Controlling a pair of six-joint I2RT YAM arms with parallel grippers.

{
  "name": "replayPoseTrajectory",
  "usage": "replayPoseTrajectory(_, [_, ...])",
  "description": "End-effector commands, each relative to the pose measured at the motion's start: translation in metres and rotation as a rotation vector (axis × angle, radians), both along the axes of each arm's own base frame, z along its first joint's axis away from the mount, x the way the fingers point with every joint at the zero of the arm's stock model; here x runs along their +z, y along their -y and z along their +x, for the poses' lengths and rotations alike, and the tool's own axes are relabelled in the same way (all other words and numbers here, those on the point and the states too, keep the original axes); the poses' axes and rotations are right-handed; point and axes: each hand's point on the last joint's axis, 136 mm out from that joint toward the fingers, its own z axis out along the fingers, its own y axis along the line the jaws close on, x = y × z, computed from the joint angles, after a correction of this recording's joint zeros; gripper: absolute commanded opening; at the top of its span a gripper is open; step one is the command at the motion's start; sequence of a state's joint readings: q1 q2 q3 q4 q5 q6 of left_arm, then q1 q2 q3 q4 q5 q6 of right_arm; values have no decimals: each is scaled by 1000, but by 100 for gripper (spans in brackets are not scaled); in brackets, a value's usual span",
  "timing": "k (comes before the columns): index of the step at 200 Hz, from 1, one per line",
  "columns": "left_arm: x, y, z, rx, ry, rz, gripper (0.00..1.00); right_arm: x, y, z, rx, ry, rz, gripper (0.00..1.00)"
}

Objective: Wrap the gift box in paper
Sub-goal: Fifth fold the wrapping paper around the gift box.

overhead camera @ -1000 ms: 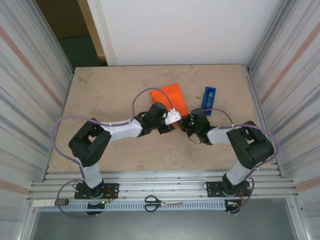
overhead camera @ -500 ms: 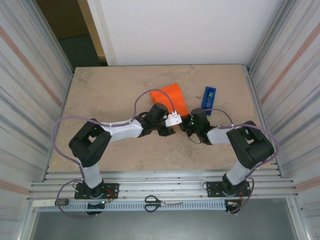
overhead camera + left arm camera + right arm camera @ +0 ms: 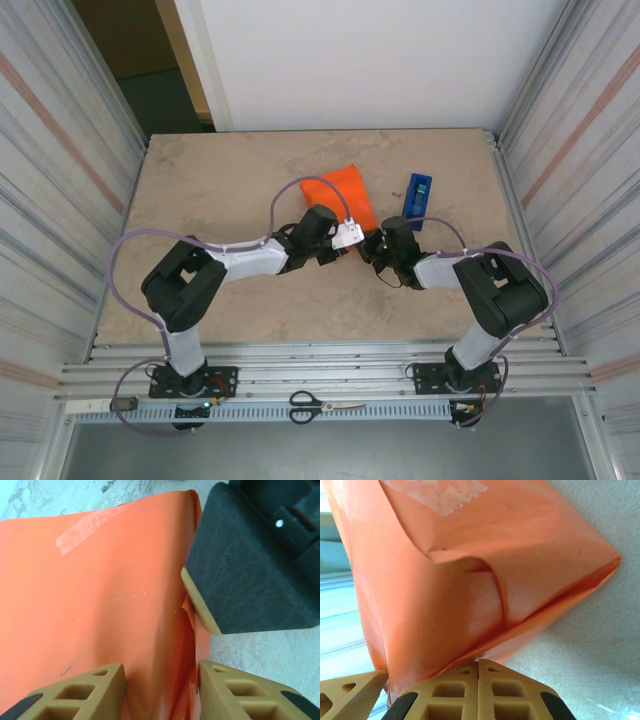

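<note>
Just left of the dispenser sits the paper, bundled and taped. The left claw has just narrowed astride a side fold; whether it pinches, I cannot tell. The right claw stays clamped on the flap, so the end is likely being creased.

Bright even light; soft shadows; sharp wrist close-ups
</note>
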State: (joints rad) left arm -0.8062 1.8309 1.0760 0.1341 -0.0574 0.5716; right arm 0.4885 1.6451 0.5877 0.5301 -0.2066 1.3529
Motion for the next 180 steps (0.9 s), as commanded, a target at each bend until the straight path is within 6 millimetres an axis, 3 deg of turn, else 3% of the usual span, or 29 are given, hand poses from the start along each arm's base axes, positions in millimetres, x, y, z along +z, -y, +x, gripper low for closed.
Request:
replayPoseTrajectory(1, [-67,-29,-21,50,-173,141,37,15,2,7,-17,33,5,5])
replayPoseTrajectory(46, [-79,-29,-30,69,-262,141,34,22,15,0,-23,42,-30,7])
replayPoseTrajectory(110, [-98,-27,-46,94,-404,138,32,36,60,-12,-47,41,-115,8])
replayPoseTrajectory(180, [-108,-24,-57,109,-450,151,30,45,78,-10,30,21,-198,11])
